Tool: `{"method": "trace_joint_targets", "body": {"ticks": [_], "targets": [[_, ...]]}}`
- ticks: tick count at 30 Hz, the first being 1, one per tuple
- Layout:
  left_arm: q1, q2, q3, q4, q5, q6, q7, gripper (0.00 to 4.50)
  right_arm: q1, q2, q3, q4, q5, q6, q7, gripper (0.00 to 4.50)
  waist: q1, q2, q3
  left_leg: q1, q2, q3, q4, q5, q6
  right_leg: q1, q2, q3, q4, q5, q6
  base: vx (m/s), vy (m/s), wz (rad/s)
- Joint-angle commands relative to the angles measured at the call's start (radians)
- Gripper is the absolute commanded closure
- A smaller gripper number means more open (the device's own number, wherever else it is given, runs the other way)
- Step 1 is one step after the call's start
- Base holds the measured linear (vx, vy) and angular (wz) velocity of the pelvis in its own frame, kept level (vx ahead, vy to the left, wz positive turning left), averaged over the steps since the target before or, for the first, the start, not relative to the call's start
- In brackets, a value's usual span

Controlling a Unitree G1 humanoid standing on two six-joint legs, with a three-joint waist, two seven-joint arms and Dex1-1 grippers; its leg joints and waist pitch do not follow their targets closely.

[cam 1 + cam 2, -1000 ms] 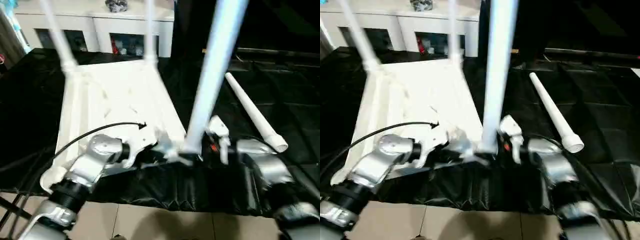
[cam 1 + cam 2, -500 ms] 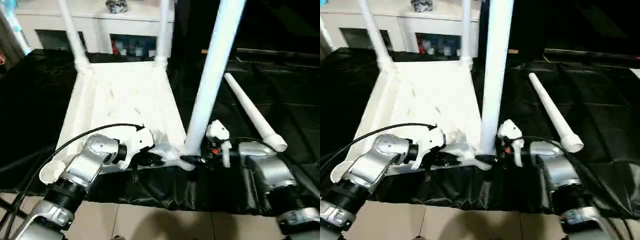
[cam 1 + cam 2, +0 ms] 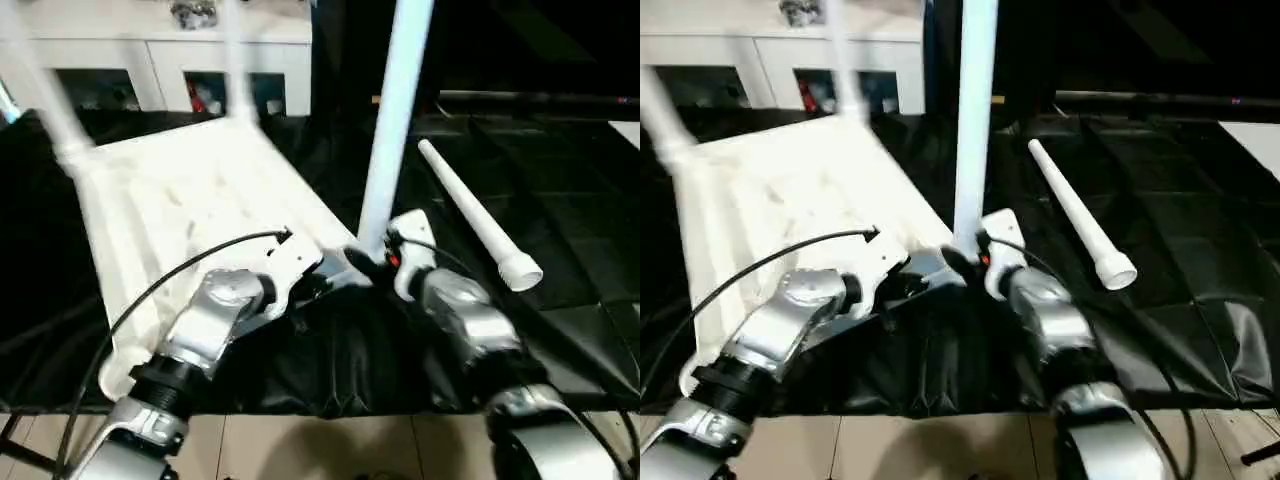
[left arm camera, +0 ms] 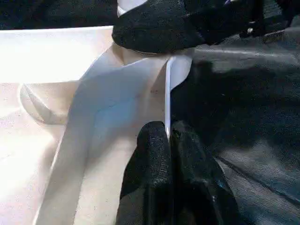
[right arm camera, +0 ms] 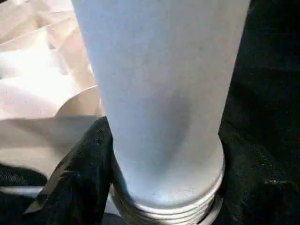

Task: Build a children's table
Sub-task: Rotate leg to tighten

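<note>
My right pincer (image 3: 368, 262) clamps the upright leg (image 3: 393, 120) at the tabletop (image 3: 190, 200) corner socket, left pincer (image 4: 167, 154) pinches its rim (threads showing), so cross-threading could tilt it.

Smooth white plastic table slab (image 3: 180, 200) with a ribbed underside, smooth matt white plastic leg (image 5: 159, 103) with a threaded end, wrinkled glossy black cloth (image 3: 560, 230) beside the slab, matt black pincer fingers (image 4: 161, 187), brushed silver metal forearms (image 3: 215, 320).
</note>
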Motion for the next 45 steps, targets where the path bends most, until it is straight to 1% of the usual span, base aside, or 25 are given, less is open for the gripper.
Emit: {"method": "trace_joint_targets", "body": {"ticks": [1,2,4,6,9,10,13,15,16,17,20,22,23,27,28,29,31,33,34,35,39,40,41,42,45], "targets": [[-0.027,-0.043,-0.015,-0.057,-0.022,-0.018,0.003,4.50,-0.007,0.047,0.037,0.032,-0.010,0.015,0.031,1.06,0.011,0.009,-0.076,0.001,0.013,-0.003,-0.063,-0.231,0.038,0.060,-0.067,0.041,-0.084,-0.306,-0.190,0.000,0.000,0.00],[-0.027,-0.042,-0.017,-0.057,-0.023,-0.018,0.002,4.50,-0.007,0.041,0.042,0.028,-0.014,0.014,0.038,1.03,0.010,0.006,-0.077,0.001,0.013,-0.002,-0.063,-0.230,0.042,0.061,-0.066,0.041,-0.083,-0.287,-0.196,0.000,0.000,0.00],[-0.024,-0.039,-0.019,-0.060,-0.025,-0.018,-0.006,4.50,-0.010,0.025,0.047,0.032,-0.026,-0.003,0.044,0.85,0.012,0.009,-0.077,0.000,0.013,-0.003,-0.064,-0.226,0.042,0.063,-0.067,0.041,-0.080,-0.276,-0.202,0.000,0.000,0.00],[-0.022,-0.033,-0.020,-0.064,-0.029,-0.019,-0.020,4.50,-0.009,0.011,0.050,0.028,-0.026,-0.011,0.064,0.85,0.013,0.007,-0.076,0.001,0.013,-0.002,-0.063,-0.234,0.043,0.064,-0.068,0.041,-0.084,-0.296,-0.199,0.000,0.000,0.00],[-0.009,0.000,-0.037,-0.084,-0.050,-0.048,-0.101,4.50,0.009,-0.053,0.064,-0.010,-0.004,-0.031,0.203,0.85,0.020,0.007,-0.078,0.003,0.015,-0.001,-0.062,-0.233,0.051,0.064,-0.069,0.042,-0.084,-0.294,-0.198,0.000,0.000,0.00],[-0.004,0.012,-0.041,-0.093,-0.058,-0.044,-0.127,4.50,0.010,-0.071,0.066,-0.005,-0.013,-0.057,0.223,0.85,0.024,0.011,-0.077,0.006,0.018,0.000,-0.062,-0.235,0.054,0.060,-0.069,0.044,-0.083,-0.279,-0.206,0.000,0.000,0.00],[0.007,0.048,-0.056,-0.114,-0.074,-0.047,-0.197,4.50,0.011,-0.108,0.071,-0.004,-0.018,-0.082,0.291,0.85,0.031,0.011,-0.078,0.005,0.019,-0.001,-0.062,-0.227,0.052,0.063,-0.069,0.044,-0.078,-0.254,-0.218,0.000,0.000,0.00],[0.013,0.071,-0.062,-0.120,-0.085,-0.057,-0.241,4.50,0.024,-0.130,0.081,-0.040,-0.001,-0.061,0.376,0.85,0.032,0.015,-0.076,0.010,0.018,0.000,-0.063,-0.251,0.052,0.060,-0.065,0.043,-0.081,-0.270,-0.219,0.000,0.000,0.00],[0.013,0.076,-0.063,-0.121,-0.088,-0.058,-0.250,4.50,0.029,-0.134,0.083,-0.050,0.004,-0.050,0.399,0.85,0.033,0.013,-0.075,0.010,0.019,0.000,-0.064,-0.255,0.054,0.060,-0.065,0.044,-0.081,-0.271,-0.219,0.000,0.000,0.00],[0.012,0.086,-0.065,-0.115,-0.089,-0.066,-0.267,4.50,0.044,-0.152,0.099,-0.078,0.006,-0.041,0.445,0.85,0.034,0.017,-0.074,0.011,0.019,0.000,-0.064,-0.257,0.053,0.060,-0.064,0.044,-0.081,-0.271,-0.220,0.000,0.000,0.00],[0.005,0.112,-0.069,-0.090,-0.087,-0.092,-0.316,4.50,0.083,-0.201,0.138,-0.150,0.020,-0.016,0.573,0.85,0.046,0.008,-0.074,0.011,0.020,0.001,-0.065,-0.249,0.057,0.062,-0.064,0.045,-0.080,-0.268,-0.214,0.000,0.000,0.00],[0.002,0.128,-0.072,-0.087,-0.095,-0.088,-0.345,4.50,0.107,-0.228,0.158,-0.192,0.035,0.001,0.648,0.85,0.054,0.011,-0.074,0.014,0.022,0.002,-0.065,-0.256,0.055,0.059,-0.065,0.045,-0.083,-0.295,-0.204,0.000,0.000,0.00],[0.001,0.135,-0.071,-0.088,-0.101,-0.086,-0.357,4.50,0.121,-0.245,0.171,-0.214,0.038,0.007,0.689,0.85,0.056,0.004,-0.073,0.014,0.022,0.003,-0.065,-0.260,0.053,0.058,-0.065,0.045,-0.084,-0.310,-0.200,0.000,0.000,0.00],[0.004,0.152,-0.070,-0.089,-0.110,-0.087,-0.378,4.50,0.151,-0.281,0.207,-0.262,0.041,0.023,0.785,0.85,0.062,0.006,-0.072,0.012,0.022,0.001,-0.065,-0.256,0.052,0.058,-0.067,0.045,-0.086,-0.337,-0.187,0.000,0.000,0.00],[0.006,0.153,-0.069,-0.089,-0.111,-0.087,-0.382,4.50,0.158,-0.287,0.213,-0.277,0.042,0.037,0.800,1.00,0.064,0.005,-0.072,0.011,0.022,0.001,-0.066,-0.253,0.051,0.059,-0.067,0.046,-0.085,-0.339,-0.184,0.000,0.000,0.00],[0.006,0.154,-0.069,-0.090,-0.112,-0.087,-0.383,4.50,0.161,-0.289,0.216,-0.284,0.043,0.042,0.807,1.10,0.064,0.000,-0.072,0.011,0.022,0.001,-0.066,-0.250,0.051,0.059,-0.066,0.045,-0.085,-0.338,-0.183,0.000,0.000,0.00],[0.009,0.157,-0.068,-0.088,-0.114,-0.088,-0.392,4.50,0.172,-0.294,0.225,-0.309,0.046,0.056,0.816,1.21,0.067,0.000,-0.071,0.011,0.021,0.000,-0.066,-0.247,0.048,0.059,-0.068,0.045,-0.086,-0.357,-0.176,0.000,0.000,0.00],[0.010,0.160,-0.068,-0.083,-0.112,-0.094,-0.397,4.50,0.176,-0.291,0.230,-0.316,0.045,0.056,0.810,1.29,0.068,0.005,-0.072,0.010,0.021,0.000,-0.066,-0.241,0.046,0.059,-0.069,0.046,-0.087,-0.355,-0.173,0.000,0.000,0.00],[0.008,0.159,-0.070,-0.075,-0.111,-0.099,-0.397,4.50,0.181,-0.287,0.230,-0.322,0.042,0.059,0.803,1.51,0.068,0.003,-0.073,0.010,0.020,0.000,-0.066,-0.239,0.044,0.059,-0.068,0.045,-0.086,-0.348,-0.173,0.000,0.000,0.00],[0.008,0.159,-0.070,-0.075,-0.111,-0.099,-0.397,4.50,0.181,-0.287,0.230,-0.322,0.042,0.059,0.803,1.58,0.067,0.008,-0.073,0.010,0.021,-0.001,-0.066,-0.242,0.042,0.059,-0.068,0.045,-0.087,-0.342,-0.175,0.000,0.000,0.00],[0.006,0.151,-0.068,-0.069,-0.109,-0.098,-0.386,4.50,0.186,-0.268,0.215,-0.321,0.033,0.056,0.752,1.74,0.068,0.010,-0.073,0.010,0.020,-0.001,-0.067,-0.245,0.039,0.060,-0.067,0.045,-0.085,-0.335,-0.179,0.000,0.000,0.00],[0.004,0.143,-0.063,-0.067,-0.105,-0.099,-0.362,4.50,0.182,-0.253,0.204,-0.307,0.023,0.053,0.712,1.75,0.067,0.007,-0.072,0.010,0.020,-0.001,-0.068,-0.248,0.037,0.060,-0.067,0.044,-0.086,-0.338,-0.178,0.000,0.000,0.00],[0.001,0.130,-0.054,-0.061,-0.100,-0.099,-0.327,4.50,0.176,-0.232,0.192,-0.285,0.007,0.046,0.652,1.75,0.064,0.003,-0.070,0.010,0.019,-0.001,-0.068,-0.259,0.033,0.059,-0.067,0.043,-0.088,-0.359,-0.173,0.000,0.000,0.00],[0.000,0.123,-0.050,-0.060,-0.097,-0.099,-0.310,4.50,0.173,-0.221,0.186,-0.273,-0.001,0.041,0.619,1.76,0.062,0.005,-0.069,0.010,0.018,-0.002,-0.069,-0.266,0.028,0.057,-0.067,0.043,-0.088,-0.376,-0.169,0.000,0.000,0.00],[-0.005,0.093,-0.031,-0.052,-0.093,-0.096,-0.251,4.50,0.154,-0.179,0.167,-0.221,-0.028,0.031,0.497,1.76,0.049,0.001,-0.067,0.012,0.015,-0.005,-0.069,-0.289,0.017,0.056,-0.070,0.039,-0.098,-0.457,-0.140,0.000,0.000,0.00]]}}
